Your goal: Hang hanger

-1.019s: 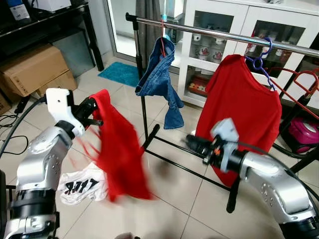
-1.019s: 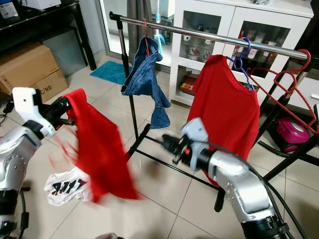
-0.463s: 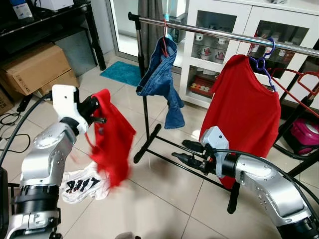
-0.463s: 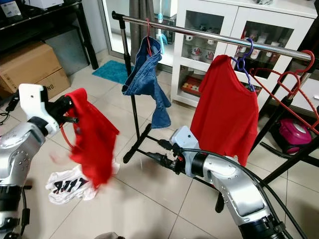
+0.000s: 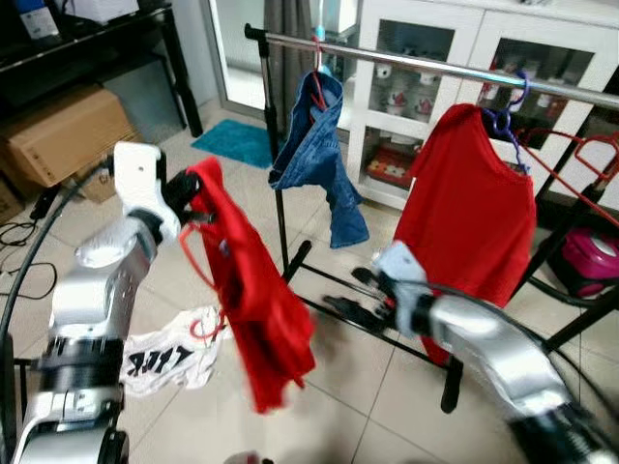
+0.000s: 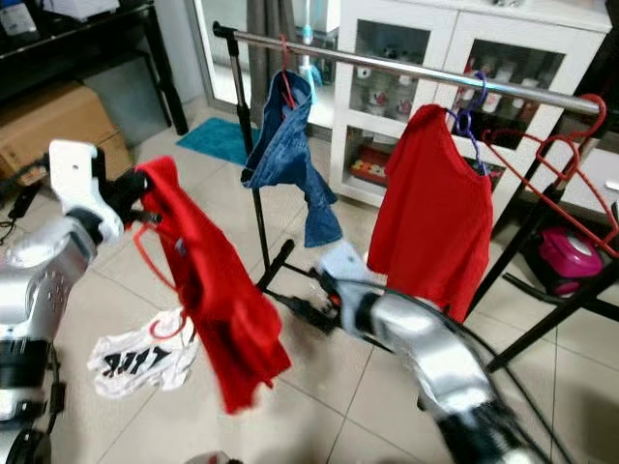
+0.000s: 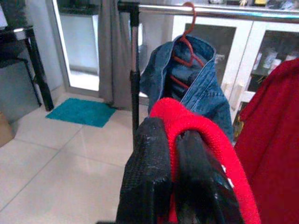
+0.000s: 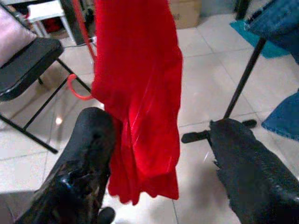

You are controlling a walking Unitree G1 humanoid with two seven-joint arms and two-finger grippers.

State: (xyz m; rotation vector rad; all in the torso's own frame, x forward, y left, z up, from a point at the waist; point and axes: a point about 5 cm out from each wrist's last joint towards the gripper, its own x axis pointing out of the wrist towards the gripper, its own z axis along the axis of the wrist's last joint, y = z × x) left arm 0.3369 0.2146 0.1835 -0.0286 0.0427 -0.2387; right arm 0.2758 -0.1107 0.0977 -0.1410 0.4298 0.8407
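My left gripper (image 5: 191, 196) is raised at the left and shut on the collar of a red garment (image 5: 256, 300), which hangs from it with a red hanger (image 5: 197, 273) dangling loose in it. In the left wrist view both fingers (image 7: 145, 172) pinch the red collar (image 7: 205, 140). My right gripper (image 5: 350, 295) is low in the middle, blurred and open, next to the garment's lower edge. The right wrist view has the garment (image 8: 135, 70) hanging just beyond its spread fingers (image 8: 91, 149). The metal rail (image 5: 416, 63) runs across the top.
On the rail hang a denim garment (image 5: 314, 155), a red shirt (image 5: 464, 213) and bare red hangers (image 5: 580, 155). The rack's black base (image 5: 387, 338) crosses the floor. A white garment (image 5: 160, 358) lies on the tiles. Cardboard boxes (image 5: 58, 135) stand left, a black chair (image 8: 28, 60) nearby.
The red garment has swung out to the right and lower. My right arm has moved left toward it and is now blurred. My left gripper has risen slightly.
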